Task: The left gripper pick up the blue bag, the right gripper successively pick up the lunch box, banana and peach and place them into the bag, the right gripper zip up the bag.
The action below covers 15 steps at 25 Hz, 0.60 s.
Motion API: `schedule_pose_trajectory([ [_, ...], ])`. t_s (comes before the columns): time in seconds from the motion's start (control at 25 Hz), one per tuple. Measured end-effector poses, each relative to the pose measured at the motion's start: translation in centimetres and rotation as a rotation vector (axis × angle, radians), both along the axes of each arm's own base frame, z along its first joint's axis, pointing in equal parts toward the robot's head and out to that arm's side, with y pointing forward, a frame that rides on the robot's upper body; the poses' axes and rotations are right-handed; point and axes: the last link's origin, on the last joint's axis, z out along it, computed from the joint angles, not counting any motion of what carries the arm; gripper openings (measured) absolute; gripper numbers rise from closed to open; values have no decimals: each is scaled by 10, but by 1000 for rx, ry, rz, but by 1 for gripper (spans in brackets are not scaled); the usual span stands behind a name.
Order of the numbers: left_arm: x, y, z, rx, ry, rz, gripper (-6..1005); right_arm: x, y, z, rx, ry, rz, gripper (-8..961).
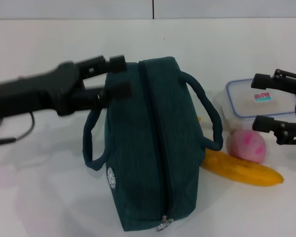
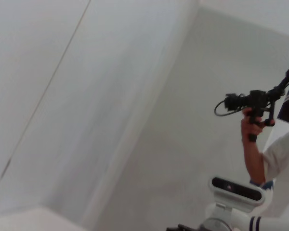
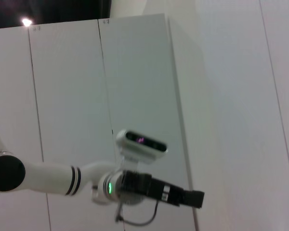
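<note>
On a white table [image 1: 49, 197], seen from the head camera, one black arm reaches in from the left edge; its near part is cut off and blurred. The left gripper [image 1: 119, 75] at its tip has two blocky fingers spread apart, one above the other, in the air above the upper left side of the blue bag [image 1: 143, 148]. They pinch neither the fabric nor a handle.

The bag is a single large tote of dark teal woven cloth, boxy with rounded corners, in the middle of the table. A closed zip runs down its centre to a metal ring pull at the near end. It has two rounded tube handles, one looping out on each side, and one small round white logo low on its left face.

To the right of the bag lie three items. The banana [image 1: 246, 170], long, smooth and yellow-orange, has its left end hidden behind the bag. The peach [image 1: 246, 145], a pink ball with darker blotches, sits just behind the banana. The lunch box [image 1: 259, 104], clear plastic with a blue-rimmed lid and a small colourful sticker, is behind the peach, partly covered.

At the far right, the right gripper [image 1: 266, 102] is cut off by the edge; its two thin black fingers stand wide apart over the lunch box, empty.
</note>
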Motion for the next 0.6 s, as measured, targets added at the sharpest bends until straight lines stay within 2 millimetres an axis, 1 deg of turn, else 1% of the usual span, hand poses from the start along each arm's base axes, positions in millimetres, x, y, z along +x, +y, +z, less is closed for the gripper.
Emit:
schedule_pose_trajectory([
  [0.16,15,9,21,-125,137,93,878,2,-1,-1,0,-3,-10,815],
  [0.24,18,13,29,-178,213,185,878,3,-1,-2,-1,-2,-13,816],
  [0.32,18,18,35,-235,253,294,877,4,-2,-2,2,0,-17,816],
  [0.36,19,20,36,-272,269,353,877,5,-2,-3,6,2,-18,816],
  [0.6,20,24,37,-386,310,508,877,11,-5,-5,16,10,-30,816],
])
